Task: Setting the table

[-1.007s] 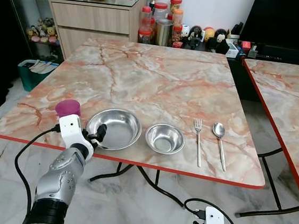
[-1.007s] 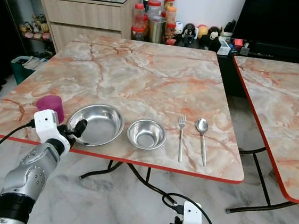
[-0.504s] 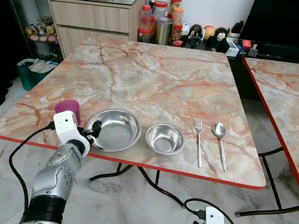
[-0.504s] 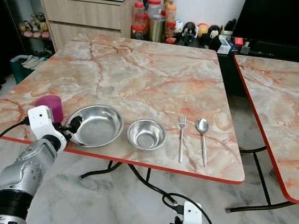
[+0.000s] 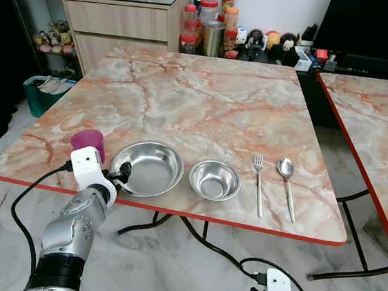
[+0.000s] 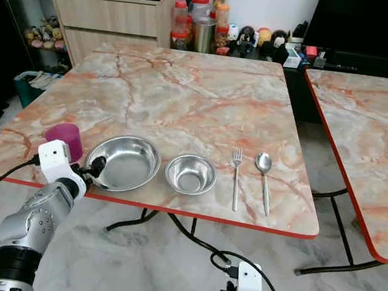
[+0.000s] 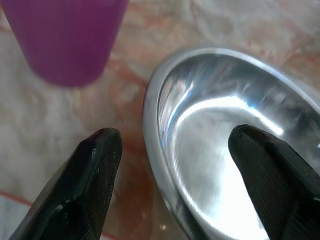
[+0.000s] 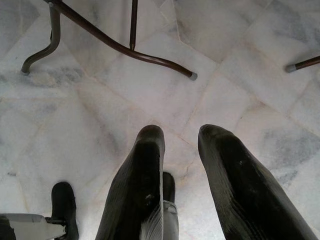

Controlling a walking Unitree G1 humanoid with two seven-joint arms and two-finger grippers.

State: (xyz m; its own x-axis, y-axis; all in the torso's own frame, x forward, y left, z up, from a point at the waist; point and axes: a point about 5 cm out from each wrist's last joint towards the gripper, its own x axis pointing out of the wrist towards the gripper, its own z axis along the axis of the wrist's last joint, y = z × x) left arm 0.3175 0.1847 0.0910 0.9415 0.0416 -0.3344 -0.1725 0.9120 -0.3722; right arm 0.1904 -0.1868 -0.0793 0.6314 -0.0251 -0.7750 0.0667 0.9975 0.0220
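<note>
Left gripper point(image 7: 170, 170) spread wide astride the large steel bowl's point(image 5: 148, 168) near-left rim.
The bowl sits on the marble table point(image 5: 198, 104), purple cup point(image 5: 88, 139) at its 9 o'clock, small bowl point(image 5: 214, 179) at 3; right gripper point(image 8: 182, 165) hangs idle, fingers slightly parted.

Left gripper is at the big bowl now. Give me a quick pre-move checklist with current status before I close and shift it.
1. Left gripper open: ok, fingers spread apart.
2. Fingers straddle the rim of the large steel bowl: ok, one finger outside, one over the inside in the left wrist view.
3. Purple cup clear of the fingers: ok, but close beside the bowl, so watch it.
4. Small steel bowl apart from the large one: ok, a gap shows between them.
5. Fork and spoon laid side by side to the right: ok.
6. Finger contact with the rim: cannot tell.
</note>
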